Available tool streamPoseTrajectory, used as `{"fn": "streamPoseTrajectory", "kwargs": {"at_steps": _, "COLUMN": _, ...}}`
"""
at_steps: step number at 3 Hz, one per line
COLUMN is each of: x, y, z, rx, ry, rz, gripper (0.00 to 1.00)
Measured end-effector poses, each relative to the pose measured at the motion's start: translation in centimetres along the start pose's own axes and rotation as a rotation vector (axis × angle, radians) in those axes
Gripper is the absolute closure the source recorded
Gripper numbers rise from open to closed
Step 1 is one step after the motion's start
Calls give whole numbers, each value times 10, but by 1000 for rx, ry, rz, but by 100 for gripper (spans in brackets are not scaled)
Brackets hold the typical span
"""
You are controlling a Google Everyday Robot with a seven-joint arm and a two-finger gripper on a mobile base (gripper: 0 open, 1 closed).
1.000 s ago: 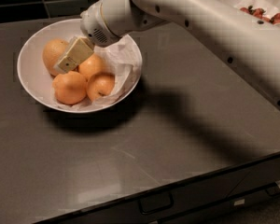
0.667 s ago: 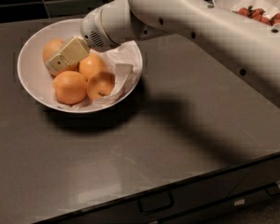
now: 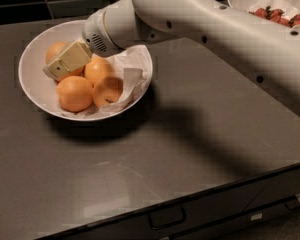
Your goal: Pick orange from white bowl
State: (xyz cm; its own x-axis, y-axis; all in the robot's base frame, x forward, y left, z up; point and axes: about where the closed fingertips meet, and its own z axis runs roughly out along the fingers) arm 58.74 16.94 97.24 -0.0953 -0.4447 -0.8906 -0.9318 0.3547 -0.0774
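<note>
The white bowl (image 3: 30,69), lined with crumpled white paper, sits at the back left of the dark table. It holds four oranges. The paler, tan-yellow orange (image 3: 55,50) lies at the bowl's back left, partly hidden. Three brighter oranges lie beside it: one in the middle (image 3: 97,69), one at the front left (image 3: 74,93), one at the front right (image 3: 107,90). My gripper (image 3: 61,65), cream-coloured, reaches down from the right into the bowl and lies right over the front of the pale orange.
My white arm (image 3: 200,24) crosses the table's back from the right. A second white bowl with red strawberries (image 3: 285,9) stands at the back right corner. The dark table (image 3: 190,149) has its front edge near the frame's bottom.
The gripper has moved a little left over the bowl, now covering more of the pale back-left orange. The oranges have not moved.
</note>
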Motion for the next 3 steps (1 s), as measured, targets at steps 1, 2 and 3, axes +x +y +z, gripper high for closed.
{"fn": "streamPoseTrajectory", "kwargs": {"at_steps": 1, "x": -2, "y": 7, "z": 1, "rx": 15, "ry": 3, "rz": 7, "gripper": 0}}
{"fn": "streamPoseTrajectory", "kwargs": {"at_steps": 2, "x": -1, "y": 10, "z": 2, "rx": 25, "ry": 2, "rz": 16, "gripper": 5}}
{"fn": "streamPoseTrajectory", "kwargs": {"at_steps": 3, "x": 3, "y": 9, "z": 5, "rx": 25, "ry": 4, "rz": 25, "gripper": 9}}
